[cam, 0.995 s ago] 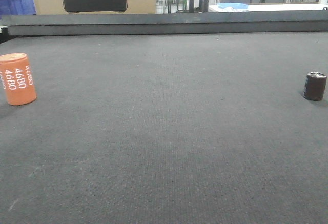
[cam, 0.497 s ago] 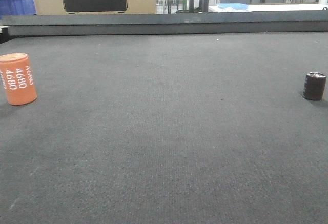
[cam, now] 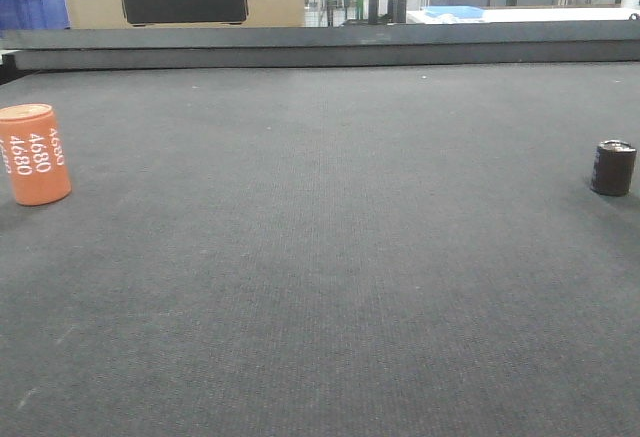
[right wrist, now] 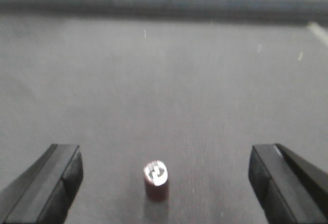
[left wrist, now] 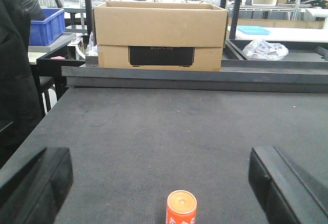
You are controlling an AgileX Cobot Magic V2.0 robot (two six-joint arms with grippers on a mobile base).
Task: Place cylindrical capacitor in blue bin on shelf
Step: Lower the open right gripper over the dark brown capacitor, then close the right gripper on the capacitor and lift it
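The cylindrical capacitor (cam: 613, 168), a squat dark cylinder with a silvery top, stands upright on the dark mat at the far right. In the right wrist view the capacitor (right wrist: 156, 181) stands between the wide-apart fingers of my open right gripper (right wrist: 164, 172), touching neither. That view is blurred. My left gripper (left wrist: 162, 183) is also open, and an orange cylinder (left wrist: 181, 207) stands low between its fingers without touching them. The shelf and its blue bin are out of view. Neither gripper shows in the front view.
The orange cylinder (cam: 35, 154), marked 4680, stands at the mat's left edge. A raised dark ledge (cam: 320, 45) bounds the mat's far side. Behind it sit a cardboard box (left wrist: 161, 34), a blue crate (left wrist: 46, 24) at far left, and a plastic bag (left wrist: 264, 49).
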